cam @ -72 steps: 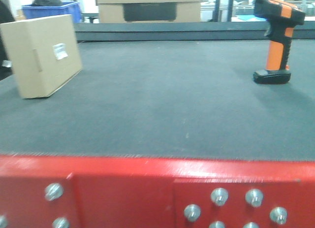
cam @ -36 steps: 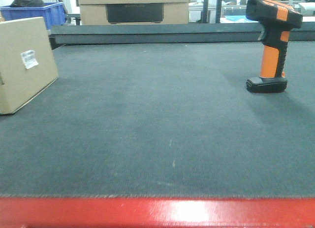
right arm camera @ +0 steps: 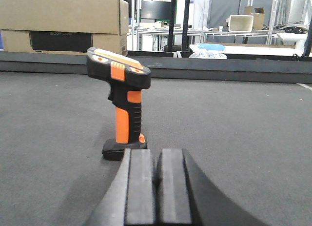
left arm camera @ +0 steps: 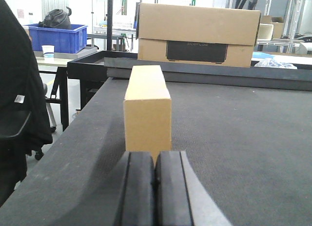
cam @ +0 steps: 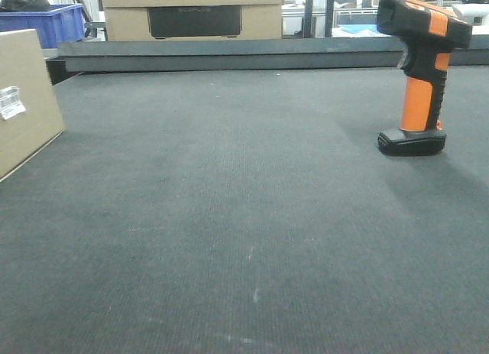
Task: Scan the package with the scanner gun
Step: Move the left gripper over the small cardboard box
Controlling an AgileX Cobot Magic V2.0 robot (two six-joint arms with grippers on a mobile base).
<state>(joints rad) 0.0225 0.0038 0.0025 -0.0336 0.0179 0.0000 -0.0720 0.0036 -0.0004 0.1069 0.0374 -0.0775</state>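
Left gripper [left arm camera: 155,160]: pads pressed together, nothing between. Package [left arm camera: 147,113] standing on edge straight ahead of jaws, narrow face toward them, not touching. Right gripper [right arm camera: 157,157]: pads likewise closed, empty. Scanner gun [right arm camera: 122,104] upright on its black foot on dark mat [right arm camera: 243,138], just ahead and slightly left of jaws. Large tan box [left arm camera: 197,35] far beyond package.

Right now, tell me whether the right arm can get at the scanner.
Probably yes: the scanner stands upright just ahead of the shut right end effector, with only bare mat between.
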